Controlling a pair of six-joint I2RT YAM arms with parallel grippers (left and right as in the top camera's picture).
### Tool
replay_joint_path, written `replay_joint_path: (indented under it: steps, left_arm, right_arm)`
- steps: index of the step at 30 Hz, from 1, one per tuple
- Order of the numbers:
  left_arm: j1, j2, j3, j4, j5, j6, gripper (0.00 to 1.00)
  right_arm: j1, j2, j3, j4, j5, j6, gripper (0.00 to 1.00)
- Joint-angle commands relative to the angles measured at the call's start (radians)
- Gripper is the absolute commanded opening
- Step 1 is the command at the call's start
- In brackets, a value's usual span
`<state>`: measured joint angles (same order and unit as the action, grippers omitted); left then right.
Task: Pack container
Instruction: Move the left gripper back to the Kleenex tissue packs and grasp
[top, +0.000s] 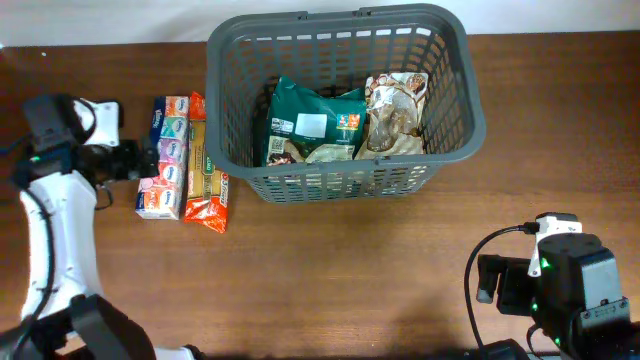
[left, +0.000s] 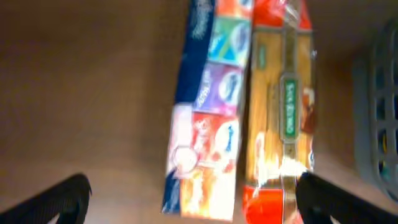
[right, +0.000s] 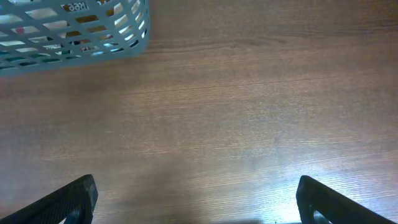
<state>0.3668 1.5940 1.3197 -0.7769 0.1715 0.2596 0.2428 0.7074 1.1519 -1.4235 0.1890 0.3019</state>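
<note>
We are between packets: two bags (top: 315, 125) lie in the container (top: 340, 182) at the far side of the surface (top: 380, 270), our left fingers (left: 65, 198) are spread toward the tissue pack (left: 205, 124) and pasta packet (left: 280, 112) just beside it, our right fingers (right: 68, 199) are spread and idle, so next we likely lower and pinch one.

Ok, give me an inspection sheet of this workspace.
Surface: brown wooden table.
Job's things: grey container upright, holding a green packet and a brown packet; colourful multipack and orange packet lie side by side outside, left of it.
Clutter: nothing seen.
Grippers: left gripper open, at the multipack; right gripper open above bare wood; both empty.
Cables: black cable looped at the right arm.
Surroundings: pale strip past the table's far edge.
</note>
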Motion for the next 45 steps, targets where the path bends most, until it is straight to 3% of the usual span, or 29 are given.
replay_joint_path:
  steps: [1,10,27,29,31,36,45]
  left_arm:
    - [-0.038,0.05,-0.03,0.048,-0.01,0.05,0.99]
    - [-0.072,0.25,-0.03,0.169,-0.047,0.11,0.99]
    - [-0.1,0.388,-0.03,0.235,-0.088,0.109,1.0]
    - [-0.105,0.388,-0.03,0.236,-0.137,0.109,0.92]
    - [-0.106,0.388,-0.03,0.234,-0.196,0.109,0.75]
    - [-0.104,0.388,-0.03,0.231,-0.224,0.109,0.5]
    - [-0.105,0.37,0.011,0.212,-0.225,0.047,0.39]
  right_arm:
    - [-0.002,-0.007,-0.005,0.003,-0.002,-0.006,0.99]
    - [-0.002,-0.007,-0.005,0.003,-0.002,-0.006,0.99]
    - [-0.002,-0.007,-0.005,0.003,-0.002,-0.006,0.99]
    - [-0.002,-0.007,-0.005,0.003,-0.002,-0.006,0.99]
    - [-0.002,-0.007,-0.005,0.003,-0.002,-0.006,0.99]
    - [-0.002,-0.007,-0.005,0.003,-0.002,-0.006,0.99]
    - [-0.002,-0.007,-0.005,0.003,-0.002,-0.006,0.99]
